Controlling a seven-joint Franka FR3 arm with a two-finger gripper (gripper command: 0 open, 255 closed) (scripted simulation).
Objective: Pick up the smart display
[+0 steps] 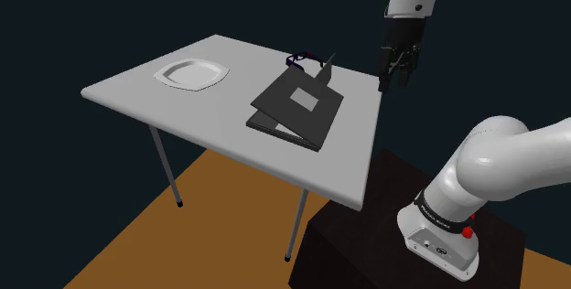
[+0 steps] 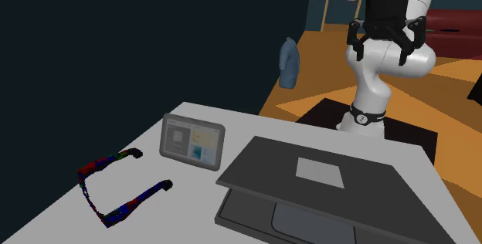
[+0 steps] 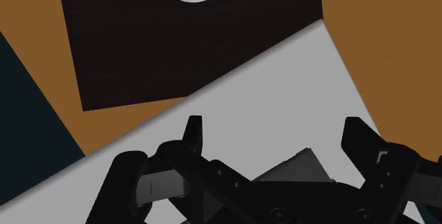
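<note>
Closest in the shoulder view is the dark box stand (image 1: 403,232) on a brown floor (image 1: 165,241). The white arm (image 1: 494,164) rises from it and bends back toward a grey table (image 1: 229,123). The black gripper (image 1: 395,81) hangs in the air, pointing down, above the table's edge on the stand's side, well clear of everything on the tabletop. In the wrist view its two fingers (image 3: 193,134) stand wide apart with nothing between them but bare tabletop and, lower down, one grey corner of the laptop. Next on the table lies a dark grey laptop (image 1: 297,109), its lid lowered almost flat over its base, with a paler rectangle on the lid. Just past the laptop's far edge stands the smart display (image 2: 193,142), upright and leaning back slightly. It has a grey frame, and its lit screen of pale tiles faces away from the robot. From the shoulder camera only its thin dark back shows. Near the display, on its screen side but not touching it, lie folded-open glasses (image 2: 116,184) with a dark frame flecked in red, blue and green. Farthest along the table, toward the shoulder view's left, sits a white plate (image 1: 192,73), well apart from the rest. Beyond the table in the second exterior view, a blue bottle-shaped object (image 2: 288,62) stands on the floor.
</note>
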